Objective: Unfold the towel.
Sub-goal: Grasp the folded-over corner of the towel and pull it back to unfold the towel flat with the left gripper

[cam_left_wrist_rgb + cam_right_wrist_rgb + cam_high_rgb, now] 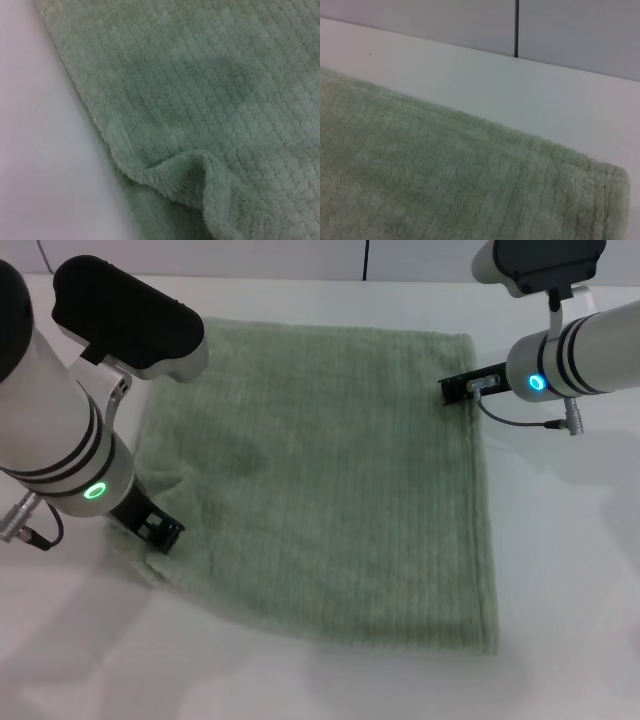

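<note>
The towel (330,490) is a pale sage-green, ribbed terry cloth, spread nearly flat and roughly square on the white surface. Its near-left corner is bunched into a small raised fold (200,170); its far-right corner (607,195) lies thick and rounded.

Left gripper (160,531) low at near left; right gripper (458,388) far right.

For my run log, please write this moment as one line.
towel: flat on table | left hand: near-left corner | right hand: far-right edge
</note>
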